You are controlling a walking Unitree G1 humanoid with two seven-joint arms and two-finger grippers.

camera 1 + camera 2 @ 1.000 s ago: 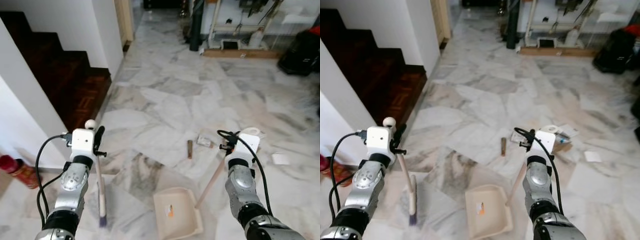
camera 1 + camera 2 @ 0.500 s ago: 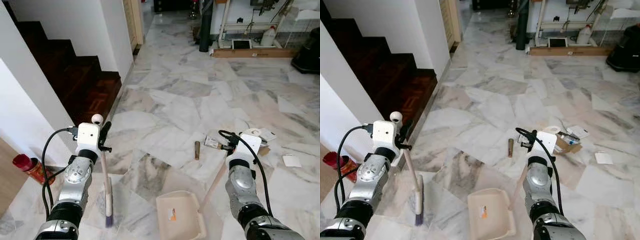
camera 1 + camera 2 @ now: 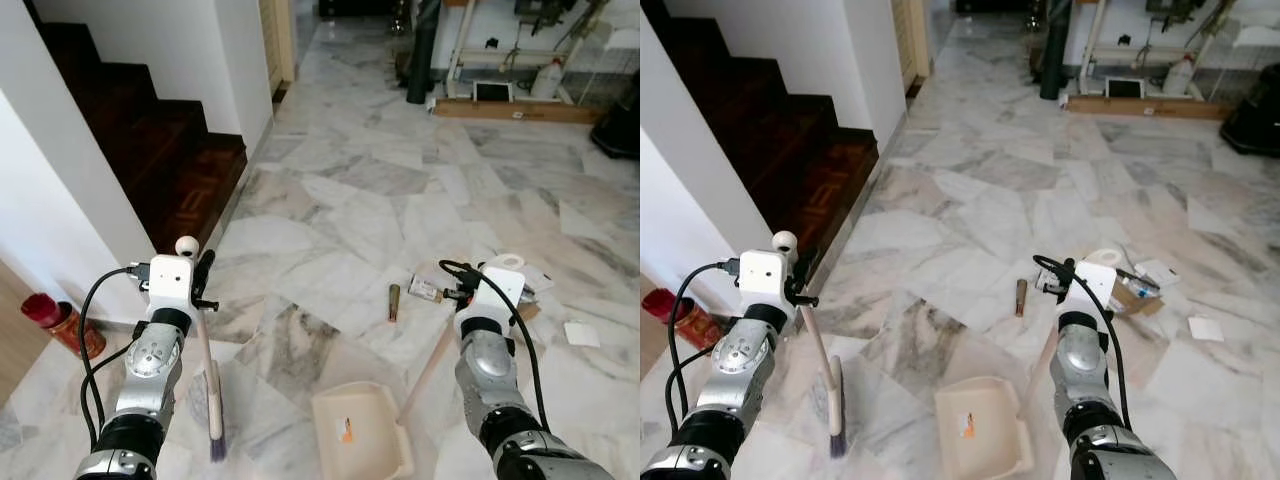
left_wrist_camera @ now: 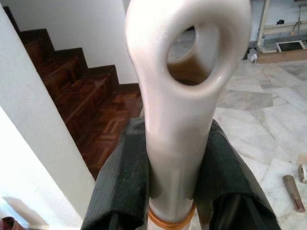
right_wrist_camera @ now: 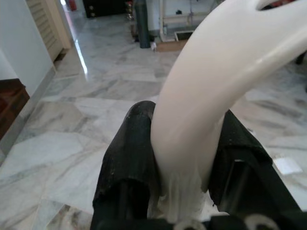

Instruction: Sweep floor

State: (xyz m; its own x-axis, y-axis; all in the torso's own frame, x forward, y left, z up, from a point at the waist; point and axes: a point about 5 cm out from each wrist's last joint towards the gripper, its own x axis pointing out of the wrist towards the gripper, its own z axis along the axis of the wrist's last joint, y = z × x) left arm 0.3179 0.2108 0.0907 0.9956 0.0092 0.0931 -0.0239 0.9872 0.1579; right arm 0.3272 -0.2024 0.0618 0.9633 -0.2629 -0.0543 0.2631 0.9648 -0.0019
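Note:
My left gripper [image 3: 200, 285] is shut on the cream handle of a small broom [image 3: 207, 385]; its purple bristles [image 3: 217, 447] hang just above the marble floor at lower left. The left wrist view has the handle's looped end [image 4: 184, 91] clamped between the black fingers [image 4: 122, 177]. My right gripper [image 3: 462, 293] is shut on the long handle of a cream dustpan [image 3: 362, 433], whose pan rests on the floor in front of me. In the right wrist view that handle [image 5: 211, 96] sits between the fingers. A brown cylinder [image 3: 393, 301] and a small bottle [image 3: 425, 289] lie on the floor beyond the pan.
Dark wooden stairs [image 3: 150, 140] and a white wall [image 3: 60, 230] rise on the left. A red canister [image 3: 58, 322] stands by the wall base. Cardboard and paper scraps [image 3: 581, 334] lie to the right. A shelf frame and a black post [image 3: 420, 60] stand at the far end.
The camera view has shifted a little, with the stairs and canister sliding sideways in the picture. Both grippers keep their hold on broom and dustpan.

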